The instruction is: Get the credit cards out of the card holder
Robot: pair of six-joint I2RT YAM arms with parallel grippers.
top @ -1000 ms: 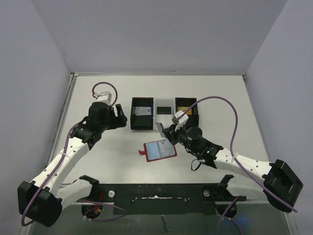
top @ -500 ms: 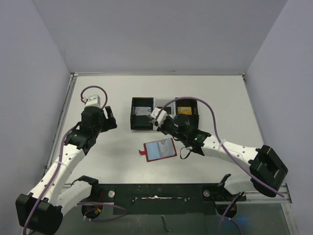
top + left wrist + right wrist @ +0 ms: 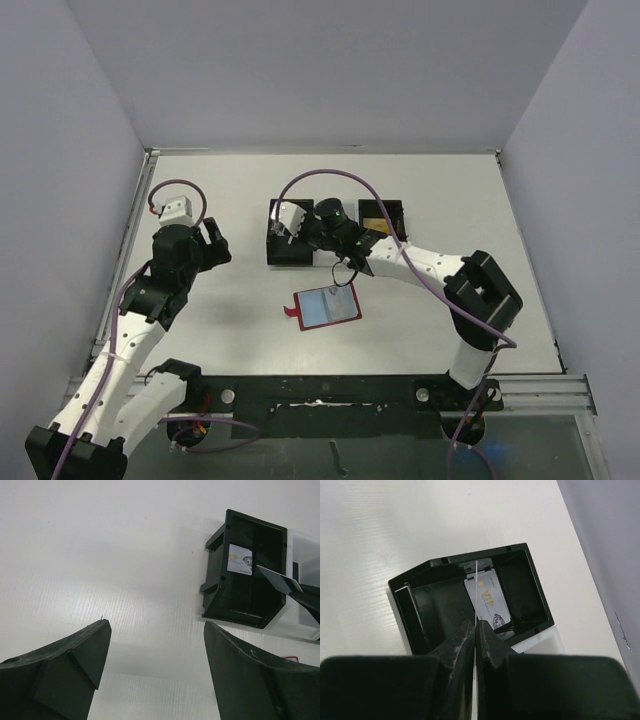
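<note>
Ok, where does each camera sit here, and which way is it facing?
Top external: above and behind the bases, looking down on the table; both arms and the card holder show.
Left wrist: on the left arm, looking past the open left gripper across the table to the black bin.
Right wrist: on the right arm, looking down along the shut right gripper, which pinches a card edge-on, into that bin.
Shared: both wrist views show the bin's printed card.

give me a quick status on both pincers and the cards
Right pincer shut on a card, above the black bin. Left pincer open, empty. VIP card already in bin; wallet open on table. Path clear.
</note>
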